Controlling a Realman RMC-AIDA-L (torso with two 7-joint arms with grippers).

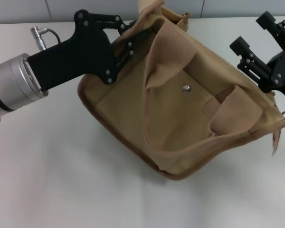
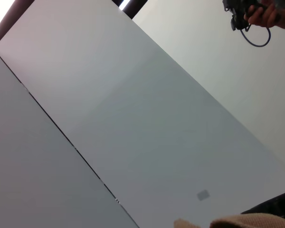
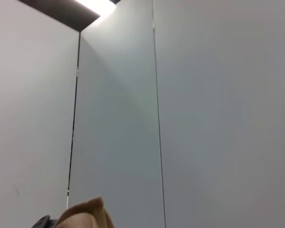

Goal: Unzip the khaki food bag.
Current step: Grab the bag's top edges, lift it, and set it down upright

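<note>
table [image 1: 61,190]: white; we see the khaki food bag [image 1: 180,118] lying tilted on it
left gripper [image 1: 126,40]: fingers pinch the bag's far-left top edge
right gripper [image 1: 261,71]: at the bag's right end; fingers open
labels: none readable

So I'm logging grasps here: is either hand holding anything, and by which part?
Both hands are at the khaki food bag: left hand at its far left top edge, right hand at its right end. Only the left hand holds it, by that top edge.
</note>
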